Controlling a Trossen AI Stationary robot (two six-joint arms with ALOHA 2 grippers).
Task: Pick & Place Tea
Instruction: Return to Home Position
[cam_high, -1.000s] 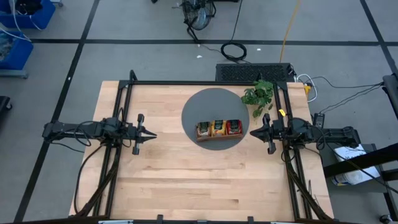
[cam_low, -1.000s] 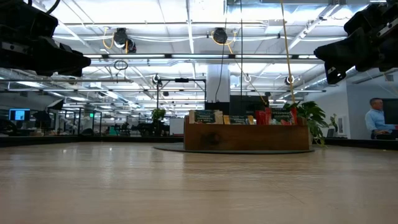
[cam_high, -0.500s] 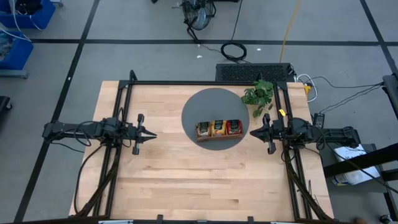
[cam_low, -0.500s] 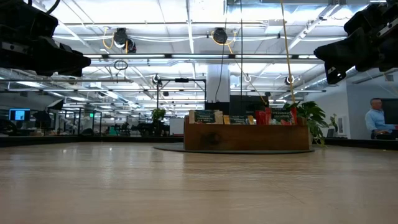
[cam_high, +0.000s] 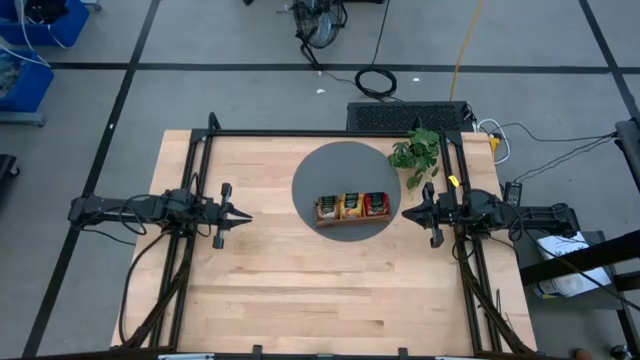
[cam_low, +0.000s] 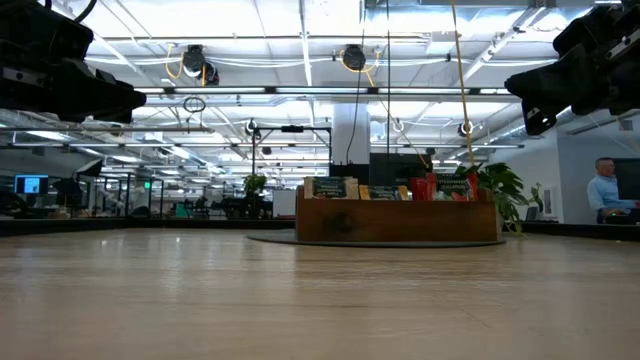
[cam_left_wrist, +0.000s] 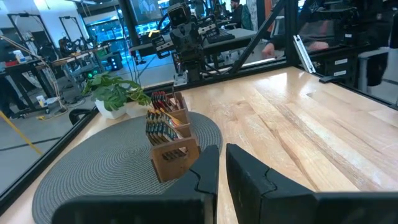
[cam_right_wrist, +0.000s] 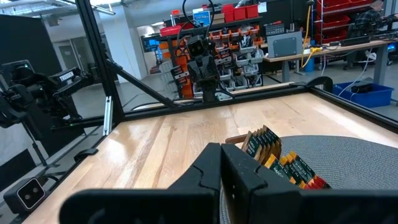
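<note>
The tea sachets stand upright in the three compartments of a brown wooden tray: pale at the left, orange in the middle, red at the right. The tray sits on a round grey mat. The sachets also show in the low view, the left wrist view and the right wrist view. My left gripper hovers shut and empty left of the mat, pointing at the tray. My right gripper hovers shut and empty at the mat's right edge, pointing at the tray.
A small green leafy plant stands at the mat's far right, close to my right arm. Black frame rails run along the table's left, right and far sides. Bare wood lies in front of the mat. A person shows beyond the table.
</note>
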